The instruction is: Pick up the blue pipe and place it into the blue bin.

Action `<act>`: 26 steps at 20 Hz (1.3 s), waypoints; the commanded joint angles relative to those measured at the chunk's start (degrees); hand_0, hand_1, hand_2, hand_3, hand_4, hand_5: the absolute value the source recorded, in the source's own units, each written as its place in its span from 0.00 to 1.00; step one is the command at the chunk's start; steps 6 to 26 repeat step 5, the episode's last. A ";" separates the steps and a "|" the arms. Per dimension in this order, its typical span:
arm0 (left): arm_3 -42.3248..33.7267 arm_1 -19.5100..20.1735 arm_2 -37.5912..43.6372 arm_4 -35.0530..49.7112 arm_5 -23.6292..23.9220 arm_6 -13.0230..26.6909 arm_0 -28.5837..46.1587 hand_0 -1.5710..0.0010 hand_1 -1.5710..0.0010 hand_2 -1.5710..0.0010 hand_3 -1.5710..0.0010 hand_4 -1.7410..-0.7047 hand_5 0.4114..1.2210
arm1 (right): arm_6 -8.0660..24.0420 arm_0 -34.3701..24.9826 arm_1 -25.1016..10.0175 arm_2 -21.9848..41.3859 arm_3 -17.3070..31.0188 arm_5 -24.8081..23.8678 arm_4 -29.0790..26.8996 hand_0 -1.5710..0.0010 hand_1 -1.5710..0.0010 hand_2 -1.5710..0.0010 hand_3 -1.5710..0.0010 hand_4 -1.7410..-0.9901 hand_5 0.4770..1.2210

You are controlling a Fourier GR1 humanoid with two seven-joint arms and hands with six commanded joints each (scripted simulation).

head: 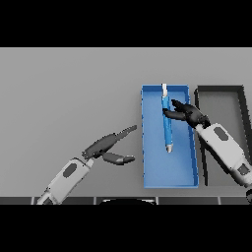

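The blue bin [147,147] stands right of the table's middle. The blue pipe [168,130], with pale ends, runs lengthwise over the bin's far half, and its far end reaches the far rim. My right hand [189,114] comes in from the right across the bin's right wall. Its thumb lies across the pipe's upper part, but its fingers are open, short of the pipe. My left hand [106,146] hovers over the table just left of the bin, with straight fingers pointing toward it and nothing in them.
A dark grey bin [241,106] stands directly to the right of the blue one, partly under my right forearm. Bare grey table stretches to the left and far side.
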 commanded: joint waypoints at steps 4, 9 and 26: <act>2.22 0.28 0.59 -0.13 -0.59 -1.16 -0.65 1.00 1.00 1.00 1.00 0.88 0.08 | -0.30 0.70 -1.10 0.05 -1.16 0.58 -0.07 0.99 0.99 0.99 0.99 0.74 0.39; 2.60 0.30 0.96 0.03 -0.68 -1.87 -1.04 1.00 1.00 1.00 1.00 0.88 0.08 | -0.31 0.70 -0.67 0.58 -1.13 0.60 0.42 0.99 0.99 0.99 0.99 0.74 0.39; 2.60 0.30 0.96 0.03 -0.68 -1.87 -1.04 1.00 1.00 1.00 1.00 0.88 0.08 | -0.31 0.70 -0.67 0.58 -1.13 0.60 0.42 0.99 0.99 0.99 0.99 0.74 0.39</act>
